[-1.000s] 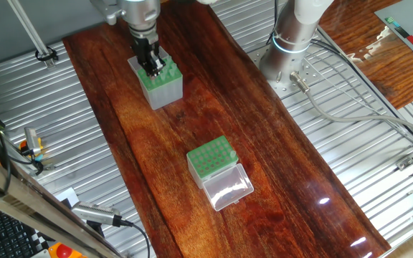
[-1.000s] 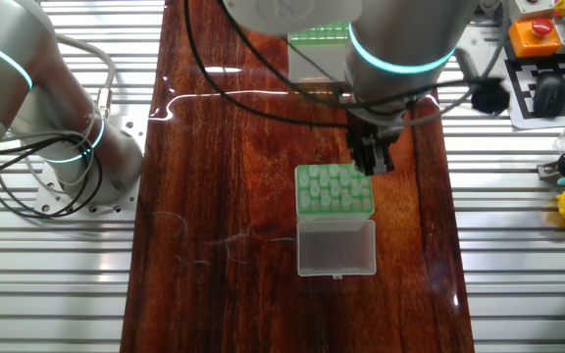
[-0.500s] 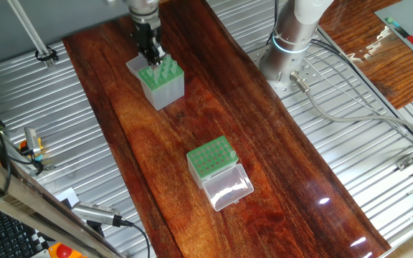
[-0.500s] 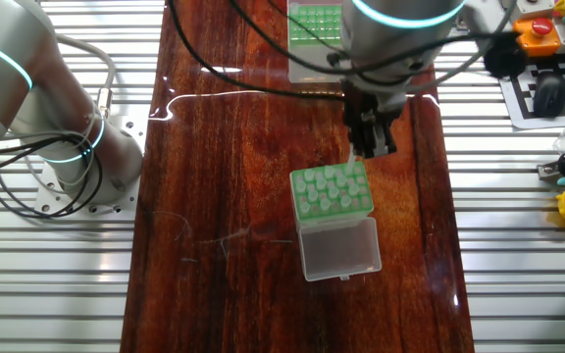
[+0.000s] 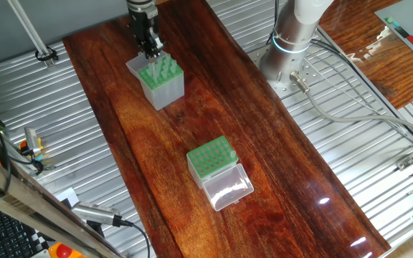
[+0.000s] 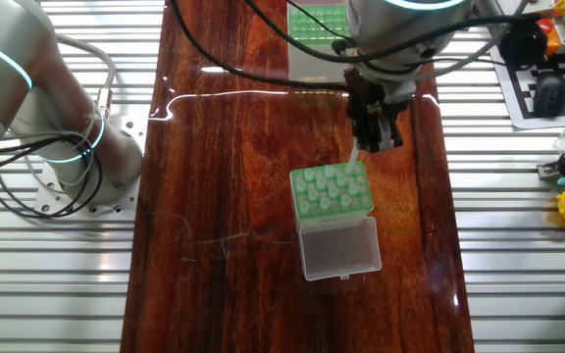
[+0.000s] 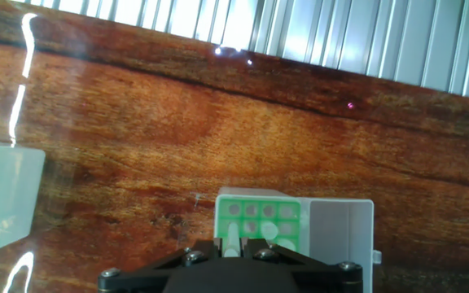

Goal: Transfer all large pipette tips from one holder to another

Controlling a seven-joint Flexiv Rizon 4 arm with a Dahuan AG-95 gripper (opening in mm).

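Where the dark wooden table (image 5: pixel 192 122) runs from 11 o'clock to 5 o'clock in one fixed view, the arm's base (image 5: pixel 287 54) stands off its edge at about 1 o'clock. The tall grey-sided holder (image 5: pixel 165 84) sits on the table at 11 o'clock, and large pipette tips (image 5: pixel 162 68) stand upright in its green plate. The shorter box (image 5: pixel 210 159) lies well apart from it, near 6 o'clock of centre, with its clear lid (image 5: pixel 228 188) folded open toward 5 o'clock.

In the other fixed view the tall holder (image 6: pixel 333 230) is near centre and the shorter box (image 6: pixel 317 22) is at 12 o'clock.

The gripper (image 5: pixel 149 49) hangs over the holder's 11 o'clock edge. Its fingers are drawn together on a single tip (image 6: pixel 354 155), which points down just above the holder's 1 o'clock corner. In the hand view the held tip (image 7: pixel 230 241) shows pale between the dark fingers (image 7: pixel 202 259), with the tall holder beyond them.
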